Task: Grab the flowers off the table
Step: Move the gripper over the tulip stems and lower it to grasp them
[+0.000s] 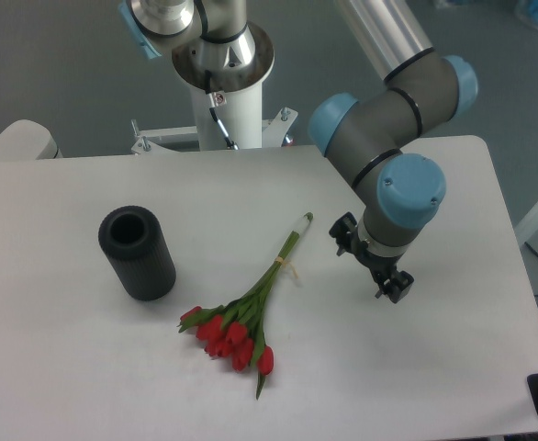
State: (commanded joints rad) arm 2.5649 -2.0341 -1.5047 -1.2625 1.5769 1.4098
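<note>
**Gripper near the stem end, flowers not yet taken**

The flowers (251,308) lie flat on the table (85,367), a little below the middle of the frame. The bunch runs on a diagonal: the red heads fan out toward the lower left, and the green stems rise to the upper right, where the white-tipped end points toward the arm. A pale band ties the stems about halfway along. Lying loose like this, with the slim stems spread out from the heads, the bunch seems to offer its best hold on the bound stems, near or above the band.

A black ribbed cylinder (138,253) stands on the left side of the frame, well apart from the flowers and out of the way of any approach from the right.

The arm reaches in from the upper right, folded at its blue-capped joints, with the wrist turned down toward the tabletop. The gripper (370,265) sits right of centre, near the stem end but not touching it. Its two fingers stand apart with nothing between them; it holds nothing. How close its tips are to the surface I cannot tell from this view. My judgement is that the pick is at the approach stage, the grasp not yet begun.
</note>
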